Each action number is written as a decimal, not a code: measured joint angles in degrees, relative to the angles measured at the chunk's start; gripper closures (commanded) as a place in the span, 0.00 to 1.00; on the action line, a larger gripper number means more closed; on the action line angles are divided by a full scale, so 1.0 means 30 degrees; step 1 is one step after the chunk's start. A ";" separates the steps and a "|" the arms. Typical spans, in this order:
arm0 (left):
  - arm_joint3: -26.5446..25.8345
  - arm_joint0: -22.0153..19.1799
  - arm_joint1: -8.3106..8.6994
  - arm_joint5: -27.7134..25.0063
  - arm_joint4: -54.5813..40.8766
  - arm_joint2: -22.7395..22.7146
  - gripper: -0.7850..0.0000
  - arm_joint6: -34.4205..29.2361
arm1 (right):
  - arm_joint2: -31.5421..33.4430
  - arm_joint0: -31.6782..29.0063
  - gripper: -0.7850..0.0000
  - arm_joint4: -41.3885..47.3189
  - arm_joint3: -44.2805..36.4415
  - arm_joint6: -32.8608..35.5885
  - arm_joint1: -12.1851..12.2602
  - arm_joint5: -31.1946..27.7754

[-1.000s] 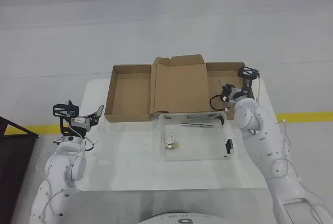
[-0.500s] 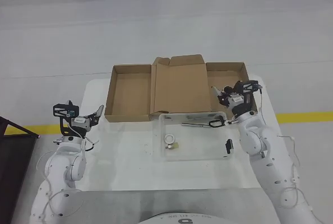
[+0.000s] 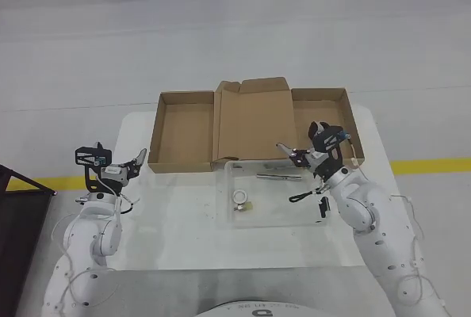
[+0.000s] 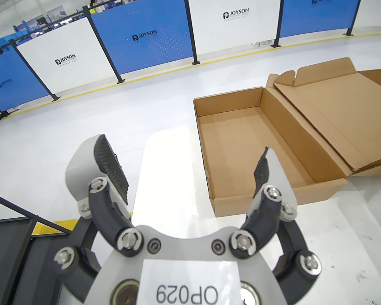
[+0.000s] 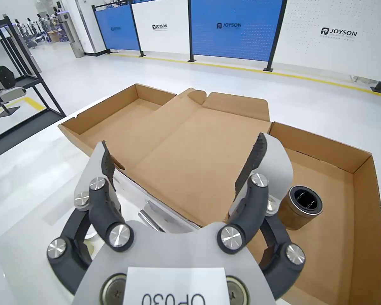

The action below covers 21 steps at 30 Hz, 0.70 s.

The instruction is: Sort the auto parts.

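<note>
While my right tool (image 5: 181,142) hangs spread wide over the clear tray (image 3: 271,208), a linear bearing (image 5: 300,206) stands beside it in the cardboard box (image 5: 333,188); my left tool (image 4: 183,144) gapes too.

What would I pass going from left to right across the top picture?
Left gripper → left cardboard box → cardboard flap → right cardboard box.
</note>
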 measured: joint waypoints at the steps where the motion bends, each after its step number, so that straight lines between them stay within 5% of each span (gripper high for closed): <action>1: 0.0000 0.0000 0.0000 0.0000 0.0000 0.0000 0.00 0.0000 | -0.0096 0.0066 0.00 0.0151 0.0047 0.0244 0.0017 -0.0418; 8: 0.0000 0.0000 0.0000 0.0000 0.0000 0.0000 0.00 0.0000 | -0.0358 0.0215 0.00 -0.2103 -0.0272 0.0070 0.0396 -0.5219; 11: 0.0000 0.0000 0.0000 0.0000 0.0000 0.0000 0.00 0.0000 | -0.0169 0.0304 0.08 -0.3068 -0.0394 0.0117 0.0616 -0.7445; 13: 0.0000 0.0000 0.0000 0.0000 0.0000 0.0000 0.00 0.0000 | -0.0060 0.0356 0.00 -0.4236 -0.0547 0.0413 0.0754 -0.8292; 20: 0.0000 0.0000 0.0000 0.0000 0.0000 0.0000 0.00 0.0000 | -0.0990 -0.0084 0.00 -0.8777 -0.1312 0.0804 0.0846 -0.5903; 21: 0.0000 0.0000 0.0000 0.0000 0.0000 0.0000 0.00 0.0000 | -0.1058 -0.0082 0.09 -0.9160 -0.1326 0.0802 0.0871 -0.5892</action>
